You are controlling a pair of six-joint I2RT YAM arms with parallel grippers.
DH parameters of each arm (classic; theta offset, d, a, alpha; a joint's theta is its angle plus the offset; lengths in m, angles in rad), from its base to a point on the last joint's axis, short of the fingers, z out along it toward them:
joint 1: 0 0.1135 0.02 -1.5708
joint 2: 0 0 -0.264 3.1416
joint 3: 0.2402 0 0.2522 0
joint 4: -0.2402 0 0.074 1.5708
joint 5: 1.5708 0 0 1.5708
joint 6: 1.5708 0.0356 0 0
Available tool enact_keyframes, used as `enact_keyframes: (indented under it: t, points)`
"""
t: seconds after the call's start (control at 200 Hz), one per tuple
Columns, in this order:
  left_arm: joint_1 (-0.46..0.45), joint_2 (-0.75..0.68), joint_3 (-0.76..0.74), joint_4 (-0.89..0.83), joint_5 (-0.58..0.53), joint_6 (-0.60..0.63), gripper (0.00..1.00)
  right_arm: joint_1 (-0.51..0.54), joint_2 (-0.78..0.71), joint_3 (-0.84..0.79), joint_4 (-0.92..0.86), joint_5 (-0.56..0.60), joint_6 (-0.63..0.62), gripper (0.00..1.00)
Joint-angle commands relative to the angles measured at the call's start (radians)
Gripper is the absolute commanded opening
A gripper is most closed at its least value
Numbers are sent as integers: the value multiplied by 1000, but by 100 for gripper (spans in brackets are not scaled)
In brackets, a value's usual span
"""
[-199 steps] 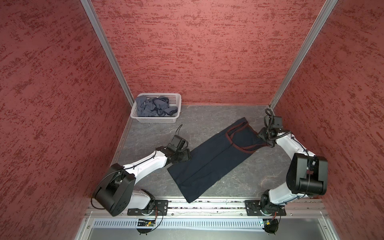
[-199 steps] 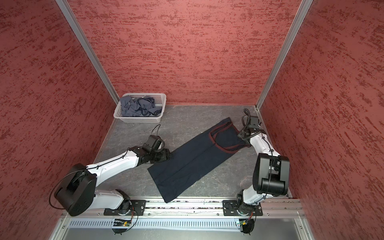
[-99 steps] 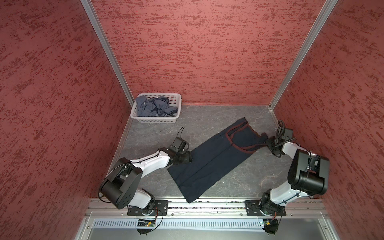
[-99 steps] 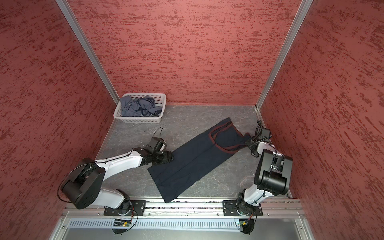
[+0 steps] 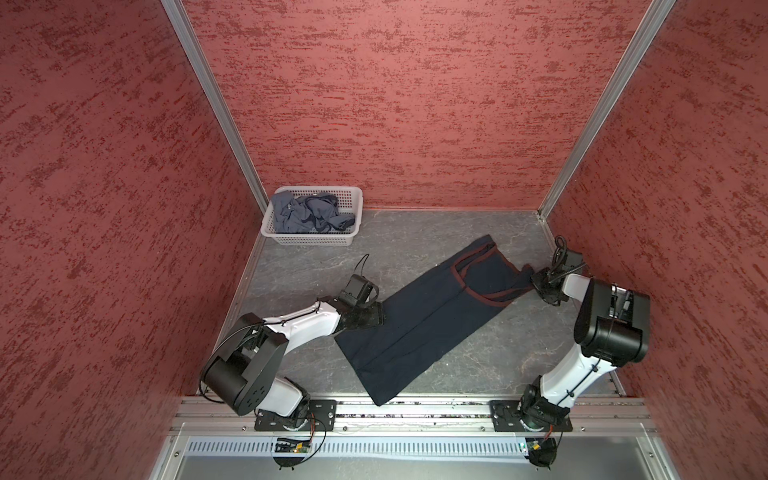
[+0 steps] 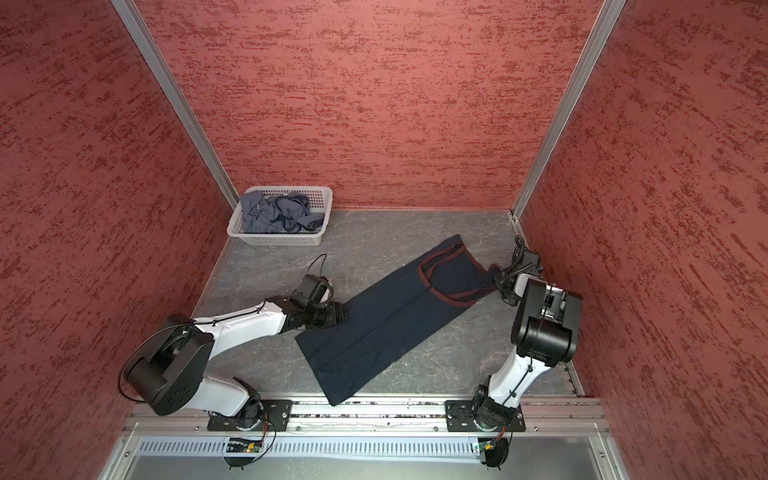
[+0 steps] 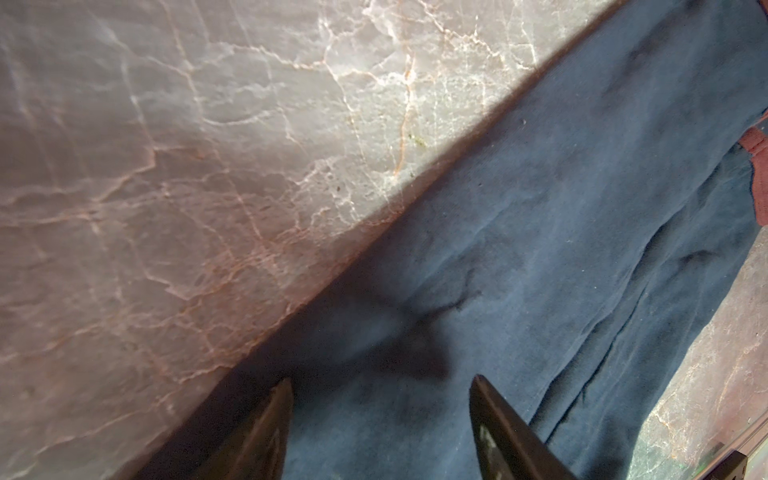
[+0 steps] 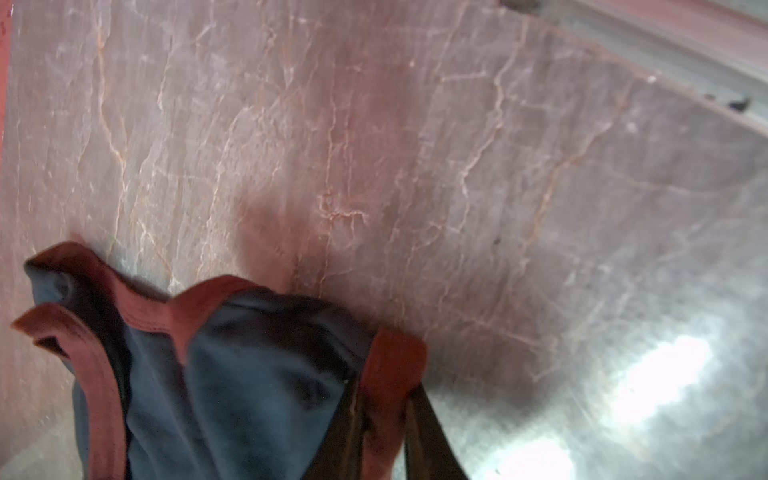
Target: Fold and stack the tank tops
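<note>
Navy tank top [image 5: 424,316]: it lies flat on the grey marbled surface [image 5: 415,237], set diagonally, its hem at the front rail and its maroon-trimmed straps toward the right arm. Lengthwise creases suggest its sides are already folded in, leaving a long strip. The grey-blue tank top [image 5: 307,214] sits crumpled in the white perforated basket [image 5: 316,242] at the far left corner, well apart.

Right hand [image 5: 537,283]: in the wrist view it is clenched on the maroon-edged shoulder strap [image 8: 390,374], the cloth bunched between the fingers.

Left hand [image 7: 380,415]: released, fingers spread above the cloth at its long edge, grasping nothing.

Step in hand, as judged: the crosswise fold of the navy top, just starting at the strap end.

Next move, as judged: lift the strap end and carry it over toward the hem. The left hand would need to pin or take the cloth so the strip does not slide or open. The grey-blue top is not yet begun.

Change noted: a second ago the right hand stood open at the straps; it has since closed on them. The left hand's spread is unchanged.
</note>
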State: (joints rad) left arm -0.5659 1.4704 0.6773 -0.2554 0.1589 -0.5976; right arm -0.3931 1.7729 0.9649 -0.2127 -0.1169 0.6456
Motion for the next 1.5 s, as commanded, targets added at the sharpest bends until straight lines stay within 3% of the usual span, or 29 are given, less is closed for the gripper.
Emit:
enact_keyframes:
  t: [0.0,0.16,0.551,0.887,1.047,1.287,1.498]
  points:
    - [0,22,-12,16,1,-11,69,37,-41,64,-69,141,-25,10]
    - [-2,21,-15,15,-2,-16,69,116,-42,161,-186,303,-72,5]
    - [-12,39,-17,15,-8,-25,69,234,185,479,-418,485,-162,8]
    - [-69,41,13,-11,-44,-33,69,330,384,774,-577,528,-188,10]
    - [-71,36,7,-4,-46,-46,69,371,421,834,-612,562,-184,10]
    - [-72,54,13,-1,-35,-47,69,411,484,900,-599,478,-189,12]
    - [-74,52,-5,-9,-44,-46,69,402,592,1030,-649,514,-199,24]
